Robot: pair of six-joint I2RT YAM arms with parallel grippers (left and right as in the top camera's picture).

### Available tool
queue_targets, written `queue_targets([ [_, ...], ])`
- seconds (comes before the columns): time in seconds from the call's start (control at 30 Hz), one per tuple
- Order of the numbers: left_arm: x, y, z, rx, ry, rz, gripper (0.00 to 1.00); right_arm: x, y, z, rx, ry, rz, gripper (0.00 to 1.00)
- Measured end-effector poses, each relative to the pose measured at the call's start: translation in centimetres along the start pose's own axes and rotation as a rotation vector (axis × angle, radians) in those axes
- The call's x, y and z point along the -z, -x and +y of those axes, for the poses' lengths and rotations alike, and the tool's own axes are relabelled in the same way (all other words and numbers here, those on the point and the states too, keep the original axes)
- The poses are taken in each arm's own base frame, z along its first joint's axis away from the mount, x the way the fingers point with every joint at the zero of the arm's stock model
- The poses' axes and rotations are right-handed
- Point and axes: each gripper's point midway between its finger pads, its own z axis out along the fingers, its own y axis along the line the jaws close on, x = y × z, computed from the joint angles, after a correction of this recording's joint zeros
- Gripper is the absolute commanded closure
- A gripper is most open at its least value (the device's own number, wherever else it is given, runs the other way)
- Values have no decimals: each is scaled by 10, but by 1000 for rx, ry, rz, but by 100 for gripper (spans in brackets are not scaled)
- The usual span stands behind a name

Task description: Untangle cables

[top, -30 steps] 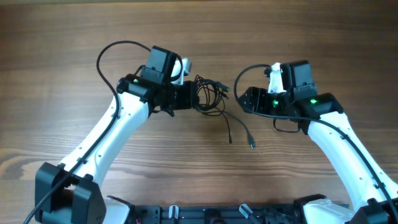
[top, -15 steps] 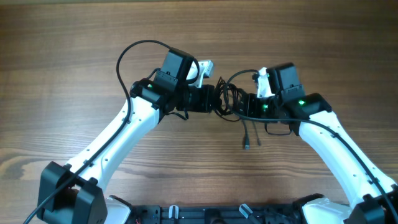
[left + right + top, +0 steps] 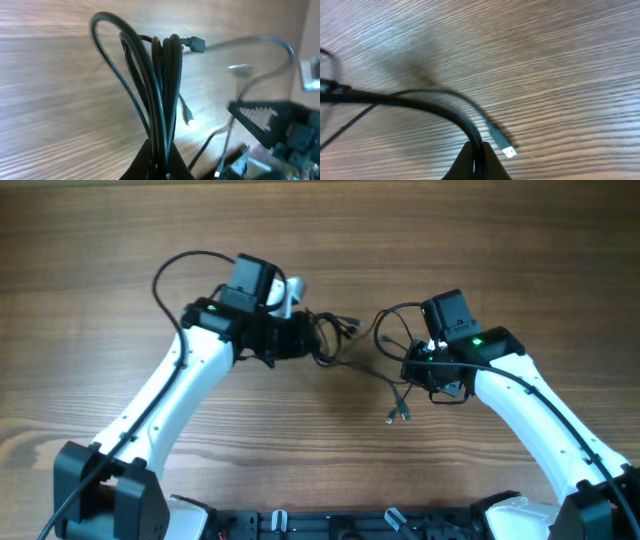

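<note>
Since half a second ago, both arms have drawn apart from mid-table. The right gripper [image 3: 477, 164], wide a second back, now pinches one strand [image 3: 410, 102]. The left gripper [image 3: 161, 167] is clamped on the looped bundle of cables [image 3: 328, 338]. The strand spans the gap between the grippers over the wooden table [image 3: 100, 240]. Two plug ends [image 3: 396, 415] show near the right gripper.

No legible text, labels, brands or numbers on anything.
</note>
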Motion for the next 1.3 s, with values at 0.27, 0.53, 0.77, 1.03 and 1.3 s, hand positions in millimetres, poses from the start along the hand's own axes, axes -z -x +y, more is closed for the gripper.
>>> queue_targets([
  [0.27, 8, 16, 10, 57, -11, -49, 96, 2, 9, 34, 208, 172, -20, 20],
  [0.53, -3, -2, -18, -67, -68, 9, 96, 19, -2, 85, 444, 466, -4, 22],
  [0.77, -9, -12, -60, -182, -208, 30, 96, 26, -1, 97, 406, 534, 3, 65],
  [1.03, -6, -25, -75, -185, -293, 90, 96, 22, 0, 91, 238, 490, 36, 96],
  [1.3, -15, -30, -35, -137, -56, 88, 65, 19, -7, 86, 223, 453, 63, 96],
])
